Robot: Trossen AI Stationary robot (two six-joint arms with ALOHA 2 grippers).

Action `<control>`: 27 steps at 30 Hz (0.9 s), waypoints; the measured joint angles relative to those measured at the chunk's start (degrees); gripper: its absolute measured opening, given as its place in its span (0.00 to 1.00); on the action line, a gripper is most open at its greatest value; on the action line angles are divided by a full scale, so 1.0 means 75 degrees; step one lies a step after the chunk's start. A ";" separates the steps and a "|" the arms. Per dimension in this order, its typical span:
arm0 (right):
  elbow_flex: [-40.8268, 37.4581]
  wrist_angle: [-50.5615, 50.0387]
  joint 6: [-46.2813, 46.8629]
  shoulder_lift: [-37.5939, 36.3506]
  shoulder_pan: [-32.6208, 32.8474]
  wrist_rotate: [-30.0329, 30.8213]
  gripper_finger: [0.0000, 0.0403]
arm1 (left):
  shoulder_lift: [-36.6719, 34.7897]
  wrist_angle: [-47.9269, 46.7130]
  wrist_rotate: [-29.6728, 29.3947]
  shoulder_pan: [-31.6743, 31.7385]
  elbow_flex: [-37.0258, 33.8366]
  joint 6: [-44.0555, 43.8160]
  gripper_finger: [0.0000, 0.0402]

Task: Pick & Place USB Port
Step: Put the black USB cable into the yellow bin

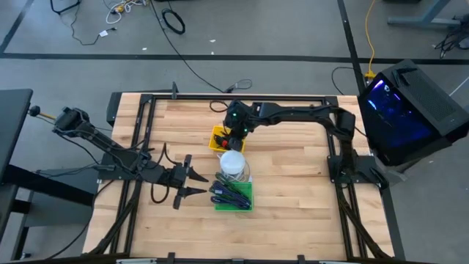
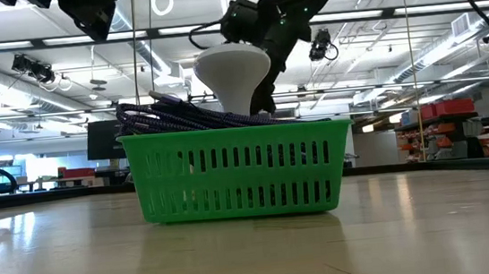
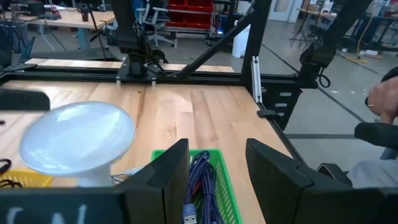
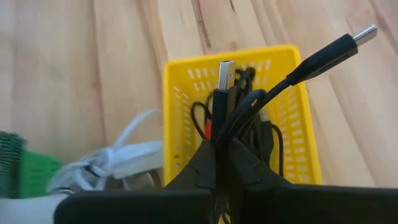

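Two baskets sit mid-tabletop (image 1: pixel 293 183) in my high view: a yellow basket (image 1: pixel 217 139) and, just beside it toward the front edge, a green basket (image 1: pixel 234 195) of purple cables, with a white bulb-shaped lamp (image 1: pixel 232 163) between them. My right gripper (image 1: pixel 234 134) hangs over the yellow basket; my left gripper (image 1: pixel 196 183) waits beside the green basket, jaws spread.

From the low view, the green basket (image 2: pixel 239 172) fills the middle, purple cables (image 2: pixel 180 118) heaped above its rim, the white lamp (image 2: pixel 233 73) standing behind it and the right arm's wrist (image 2: pixel 256 23) coming down behind the lamp.

Through the left wrist view, the spread fingers (image 3: pixel 171 171) frame the green basket (image 3: pixel 221 180); the lamp (image 3: pixel 78 140) is beside it. A person's hand (image 3: pixel 384 102) shows beyond the tabletop's edge.

Through the right wrist view, the jaws of the right gripper (image 4: pixel 222 149) pinch the USB port (image 4: pixel 224 93), a black stick with a metal plug, upright above the yellow basket (image 4: pixel 180 112). Black cables (image 4: pixel 323 56) rise alongside it. White cord (image 4: pixel 124 155) lies beside the basket.
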 joint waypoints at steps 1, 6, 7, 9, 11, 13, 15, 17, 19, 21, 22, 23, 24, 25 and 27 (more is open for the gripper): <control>0.0000 -0.0049 -0.0028 0.0037 -0.0002 0.0079 0.01 | 0.0000 0.0000 0.0000 0.0000 0.0000 0.0056 0.41; 0.0000 0.0027 -0.0155 0.0067 -0.0035 0.0227 0.01 | 0.0000 0.0002 -0.0018 0.0000 0.0000 0.0131 0.41; 0.0000 0.0059 -0.0210 0.0068 -0.0035 0.0368 0.03 | 0.0000 0.0002 -0.0031 0.0000 0.0000 0.0129 0.41; 0.0000 0.0163 -0.0262 0.0067 -0.0035 0.0599 0.07 | 0.0000 0.0002 -0.0048 0.0000 0.0000 0.0130 0.41; 0.0000 0.0253 -0.0265 0.0065 -0.0035 0.0627 0.11 | 0.0000 0.0002 -0.0050 0.0000 0.0000 0.0141 0.41; 0.0000 0.0324 -0.0258 0.0065 -0.0035 0.0621 0.14 | 0.0000 0.0002 -0.0050 0.0000 0.0000 0.0149 0.41; 0.0000 0.0428 -0.0288 0.0065 -0.0035 0.0476 0.16 | 0.0000 0.0002 -0.0050 0.0000 0.0000 0.0155 0.41; 0.0000 0.0534 -0.0359 0.0065 -0.0032 0.0341 0.17 | 0.0000 0.0002 -0.0050 0.0000 0.0000 0.0155 0.41; 0.0000 0.0641 -0.0427 0.0065 -0.0032 0.0308 0.18 | 0.0000 0.0002 -0.0050 0.0000 0.0000 0.0169 0.41; 0.0000 0.0727 -0.0422 0.0065 -0.0032 0.0299 0.19 | 0.0000 0.0002 -0.0050 0.0000 0.0000 0.0179 0.41; 0.0000 0.0758 -0.0423 0.0065 -0.0032 0.0300 0.19 | 0.0000 0.0002 -0.0050 0.0000 0.0000 0.0179 0.41; 0.0000 0.0790 -0.0429 0.0065 -0.0032 0.0300 0.19 | 0.0000 0.0002 -0.0051 0.0000 0.0000 0.0179 0.41; 0.0000 0.0811 -0.0432 0.0065 -0.0032 0.0300 0.19 | 0.0000 0.0002 -0.0050 0.0000 0.0000 0.0179 0.41; 0.0000 0.0830 -0.0433 0.0065 -0.0032 0.0300 0.19 | 0.0000 0.0002 -0.0051 0.0000 0.0000 0.0179 0.41; 0.0000 0.0902 -0.0452 0.0063 -0.0032 0.0300 0.19 | 0.0000 0.0002 -0.0052 0.0000 0.0000 0.0177 0.41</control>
